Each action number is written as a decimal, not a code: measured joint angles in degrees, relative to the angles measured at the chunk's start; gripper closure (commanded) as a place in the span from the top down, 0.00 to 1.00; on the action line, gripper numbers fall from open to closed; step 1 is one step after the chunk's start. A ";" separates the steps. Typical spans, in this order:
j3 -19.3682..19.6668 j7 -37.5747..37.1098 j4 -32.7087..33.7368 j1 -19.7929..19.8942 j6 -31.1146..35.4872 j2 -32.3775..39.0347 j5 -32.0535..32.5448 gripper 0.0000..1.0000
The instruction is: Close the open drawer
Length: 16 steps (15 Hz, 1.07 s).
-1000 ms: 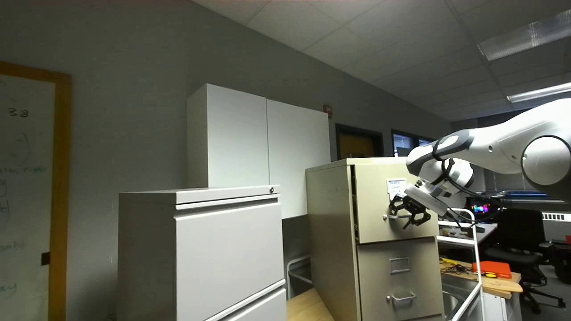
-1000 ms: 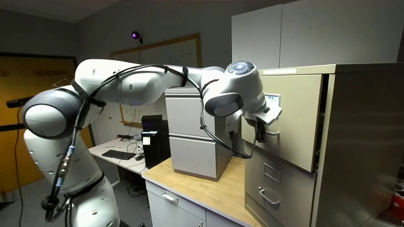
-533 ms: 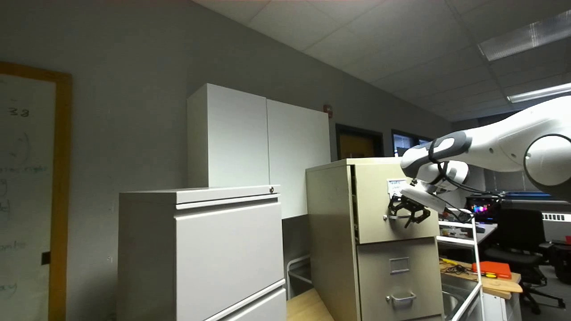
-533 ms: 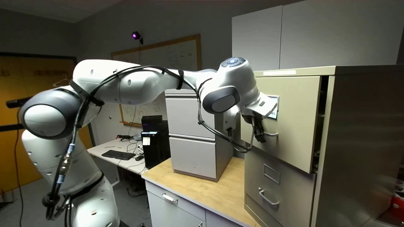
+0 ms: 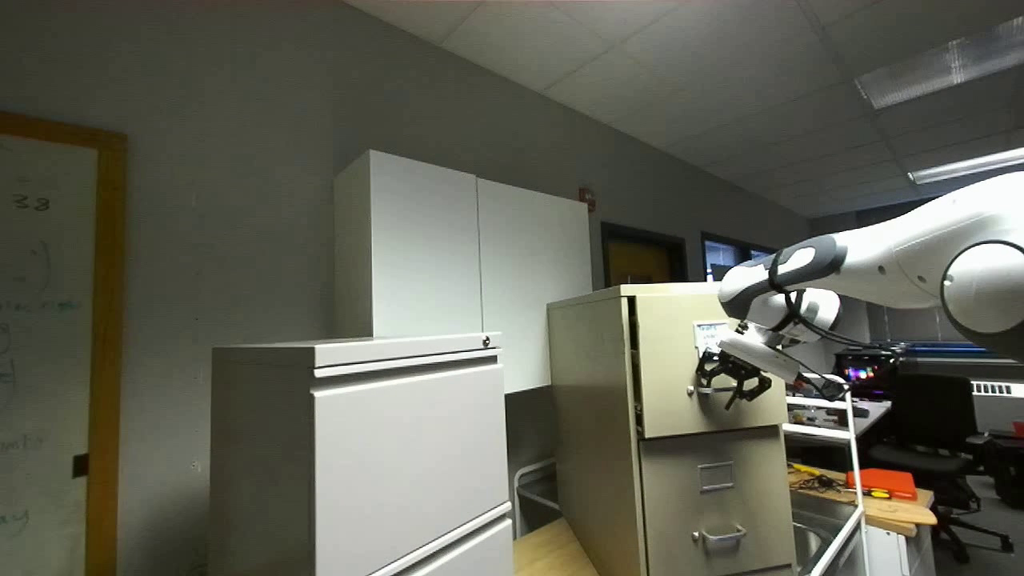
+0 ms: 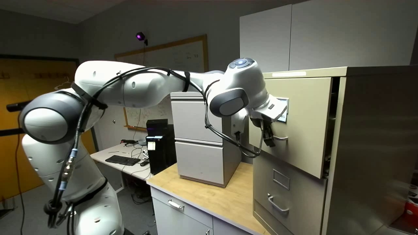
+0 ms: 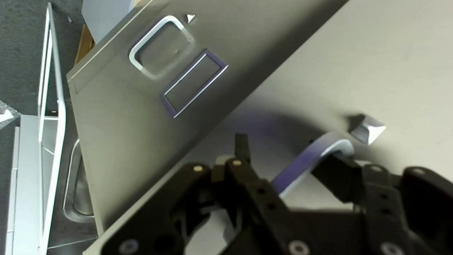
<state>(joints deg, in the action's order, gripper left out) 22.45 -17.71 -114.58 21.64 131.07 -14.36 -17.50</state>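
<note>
The white Panda arm [image 6: 140, 88] stretches to the front of the beige metal filing cabinet [image 6: 375, 147], its wrist [image 6: 243, 88] tilted in front of the top drawer [image 6: 303, 127]. At the wrist's end the black gripper [image 7: 290, 156] has its fingers apart — the drawer's silver handle [image 7: 299, 170] lies between them, though whether either finger touches it cannot be told. The drawer stands slightly out from the cabinet body, a dark gap running along its side edge in both exterior views. On its front the handle sits in the lower half, a small latch [image 7: 370, 130] just beside it and a framed label [image 5: 708, 333] above. The lower drawer [image 5: 672, 488] underneath lies set back from it. The cabinet's base meets a wooden countertop [image 6: 202, 195]; a light-grey filing cabinet [image 6: 199, 160] stands on that countertop, near its left end in an exterior view. Beyond, a black keyboard [image 6: 122, 160] rests close to the front edge of a desk [image 6: 104, 153], and farther still a whiteboard [image 6: 176, 55] and a white wall cupboard [image 5: 424, 256] show on the wall [image 5: 240, 256].
</note>
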 measured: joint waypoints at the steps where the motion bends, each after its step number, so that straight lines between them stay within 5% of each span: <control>1: 0.03 0.00 0.00 0.01 0.01 0.01 0.00 0.75; 12: -0.18 -0.07 -1.21 0.02 1.80 -0.83 0.40 0.75; 13: -0.21 -0.08 -1.22 0.02 1.84 -0.84 0.52 0.50; 16: -0.17 -0.07 -1.22 0.02 1.93 -0.65 0.48 0.50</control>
